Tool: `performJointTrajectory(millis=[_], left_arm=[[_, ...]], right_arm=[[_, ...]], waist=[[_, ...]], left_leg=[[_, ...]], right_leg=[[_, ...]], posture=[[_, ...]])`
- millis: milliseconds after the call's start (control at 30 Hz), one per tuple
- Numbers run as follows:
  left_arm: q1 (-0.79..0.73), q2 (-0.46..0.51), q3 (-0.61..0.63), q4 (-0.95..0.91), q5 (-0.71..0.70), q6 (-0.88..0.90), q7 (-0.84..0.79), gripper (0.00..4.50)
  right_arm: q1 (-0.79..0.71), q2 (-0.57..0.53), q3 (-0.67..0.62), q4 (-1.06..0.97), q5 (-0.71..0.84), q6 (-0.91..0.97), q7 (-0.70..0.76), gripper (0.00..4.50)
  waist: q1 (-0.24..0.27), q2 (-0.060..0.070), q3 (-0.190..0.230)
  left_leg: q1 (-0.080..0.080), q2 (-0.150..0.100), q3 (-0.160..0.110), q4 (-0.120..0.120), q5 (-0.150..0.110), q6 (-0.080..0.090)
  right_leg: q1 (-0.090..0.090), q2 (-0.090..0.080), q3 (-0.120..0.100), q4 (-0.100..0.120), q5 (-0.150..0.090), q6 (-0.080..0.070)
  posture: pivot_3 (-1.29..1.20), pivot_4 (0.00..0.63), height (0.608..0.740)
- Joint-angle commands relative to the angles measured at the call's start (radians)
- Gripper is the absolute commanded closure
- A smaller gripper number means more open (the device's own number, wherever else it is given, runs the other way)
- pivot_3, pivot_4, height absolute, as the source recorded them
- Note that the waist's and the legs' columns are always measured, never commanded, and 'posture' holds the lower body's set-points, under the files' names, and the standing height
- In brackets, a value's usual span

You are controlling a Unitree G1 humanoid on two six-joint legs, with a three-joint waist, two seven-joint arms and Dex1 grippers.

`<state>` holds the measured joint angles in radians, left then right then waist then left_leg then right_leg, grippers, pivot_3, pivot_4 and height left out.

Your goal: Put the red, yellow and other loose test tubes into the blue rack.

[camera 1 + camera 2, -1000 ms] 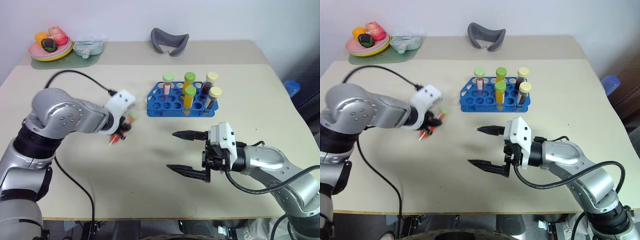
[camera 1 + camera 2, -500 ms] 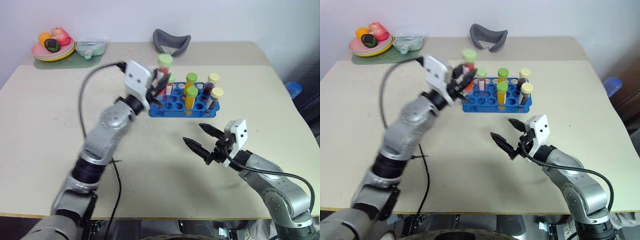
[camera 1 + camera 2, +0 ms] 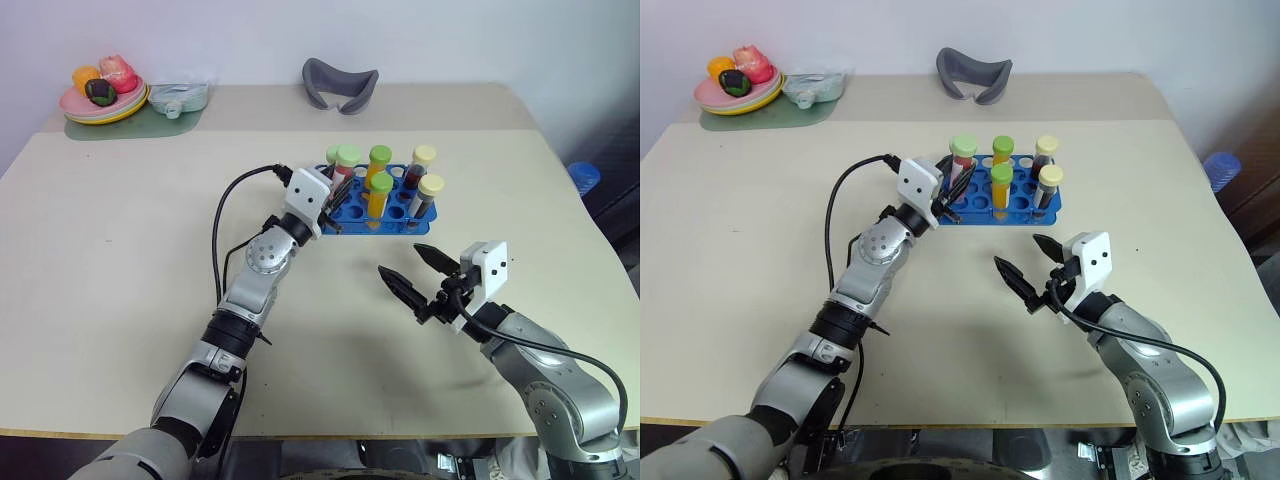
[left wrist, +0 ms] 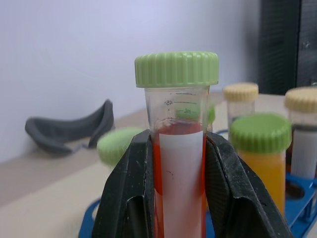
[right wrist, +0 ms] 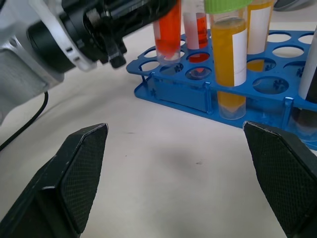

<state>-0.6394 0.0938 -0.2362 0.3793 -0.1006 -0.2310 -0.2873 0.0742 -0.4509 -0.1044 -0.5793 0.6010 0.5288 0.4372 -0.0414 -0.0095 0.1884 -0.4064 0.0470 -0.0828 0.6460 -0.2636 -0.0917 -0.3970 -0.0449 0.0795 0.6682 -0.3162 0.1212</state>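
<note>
One capped clear plastic tube of red-orange liquid with a white label and green cap (image 4: 176,148) stands clamped upright between the black fingers of the left gripper (image 3: 330,190), at the near-left corner of the bright blue two-tiered plastic rack (image 3: 398,222), upper centre of the head views; the right wrist view shows its tip at the hole next to the corner one, whether inside it cannot be told. Five capped tubes (image 3: 380,195) already stand in the rack. To seat this one well, judged from here: keep it vertical, centre the tip over the empty hole, lower straight, and release only once the rack holds it, avoiding the neighbouring green caps. Right gripper (image 3: 417,278), jaws spread wide and empty, hovers lower right of centre, well apart from the rack. Bare beige table (image 3: 120,290) lies open to the left and front; the grey curved holder (image 3: 340,83) and plate of toy food (image 3: 100,98) sit far back, near the rear edge
</note>
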Motion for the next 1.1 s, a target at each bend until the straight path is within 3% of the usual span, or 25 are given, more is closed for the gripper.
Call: performJointTrajectory(millis=[33, 600, 767, 933, 1100], left_arm=[[0.007, -0.028, 0.027, 0.000, -0.011, -0.047, -0.033, 3.74], [0.041, -0.077, 0.074, 0.014, 0.008, -0.048, -0.077, 3.74], [0.047, -0.074, 0.090, -0.017, -0.006, -0.038, -0.083, 1.40], [0.100, -0.016, 0.160, -0.191, -0.101, 0.058, -0.125, 1.40], [0.222, 0.166, 0.285, -0.420, -0.207, 0.239, -0.175, 1.40]], right_arm=[[-0.009, 0.008, -0.016, -0.011, -0.005, -0.021, -0.003, 0.00], [-0.028, 0.020, 0.006, -0.016, -0.013, -0.009, -0.006, 0.00], [-0.035, 0.016, 0.001, -0.018, -0.009, -0.002, -0.005, 0.00], [-0.044, -0.033, -0.065, -0.003, 0.000, 0.000, 0.018, 0.00], [-0.022, -0.130, -0.198, 0.048, 0.020, -0.008, 0.087, 0.00]], waist=[[0.001, 0.000, 0.000], [0.000, 0.000, 0.000], [0.000, 0.000, 0.000], [-0.002, 0.000, 0.000], [-0.004, 0.001, 0.000]], left_leg=[[0.000, 0.000, 0.000, 0.000, 0.000, 0.000], [0.000, 0.000, 0.000, 0.000, 0.000, 0.000], [0.000, 0.000, 0.000, 0.000, 0.000, 0.000], [0.000, 0.000, 0.000, 0.000, 0.000, 0.000], [0.002, 0.000, 0.000, -0.001, 0.000, 0.000]], right_leg=[[0.000, 0.000, 0.000, 0.000, 0.000, 0.000], [0.000, 0.000, 0.000, 0.000, 0.000, 0.000], [0.000, 0.000, 0.000, 0.000, 0.000, 0.000], [0.000, 0.000, 0.000, 0.000, 0.000, 0.000], [0.001, 0.000, 0.000, 0.001, 0.000, 0.000]], posture=[[0.00, 0.150, 0.740], [0.00, 0.150, 0.740], [0.00, 0.150, 0.740], [0.00, 0.150, 0.740], [0.00, 0.150, 0.740]])
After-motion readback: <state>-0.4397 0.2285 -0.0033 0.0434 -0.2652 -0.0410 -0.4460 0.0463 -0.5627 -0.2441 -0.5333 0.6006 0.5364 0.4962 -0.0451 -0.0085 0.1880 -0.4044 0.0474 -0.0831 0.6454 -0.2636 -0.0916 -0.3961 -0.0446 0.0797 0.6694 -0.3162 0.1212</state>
